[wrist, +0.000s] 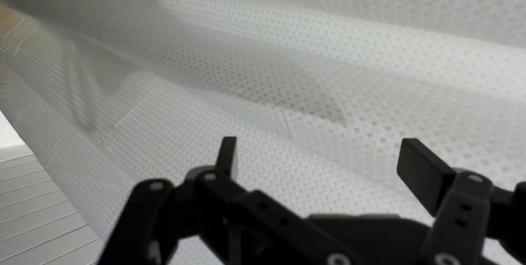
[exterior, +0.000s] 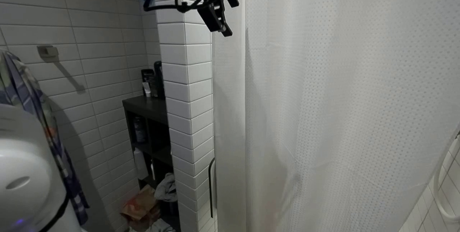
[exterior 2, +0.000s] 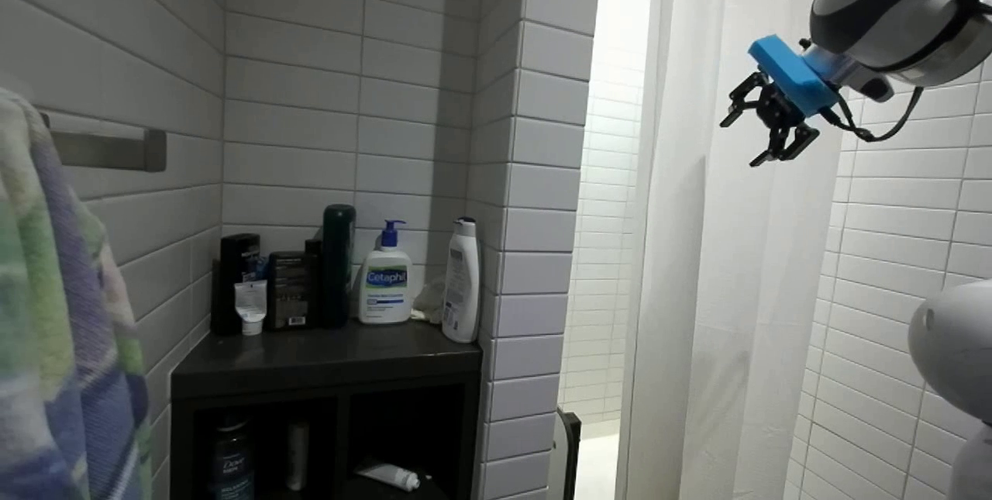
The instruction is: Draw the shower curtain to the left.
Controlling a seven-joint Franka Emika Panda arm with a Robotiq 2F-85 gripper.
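Observation:
The shower curtain (exterior: 341,99) is a tall white dotted sheet with soft vertical folds. It fills the right half of that exterior view. In an exterior view the curtain (exterior 2: 744,291) hangs right of the pillar, with a bright gap between them. My black gripper (exterior: 230,16) is at the top of an exterior view, before the curtain's left part and the pillar edge. It also shows high in front of the curtain in an exterior view (exterior 2: 740,143). In the wrist view the gripper (wrist: 318,150) is wide open, with the curtain (wrist: 246,76) behind its fingers and nothing gripped. Contact cannot be told.
A white brick-tiled pillar (exterior 2: 542,198) stands left of the curtain. A dark shelf (exterior 2: 325,360) with several bottles, such as a white pump bottle (exterior 2: 386,283), stands beside it. A patterned towel (exterior 2: 62,314) hangs at the left. A white tiled wall (exterior 2: 907,236) is at the right.

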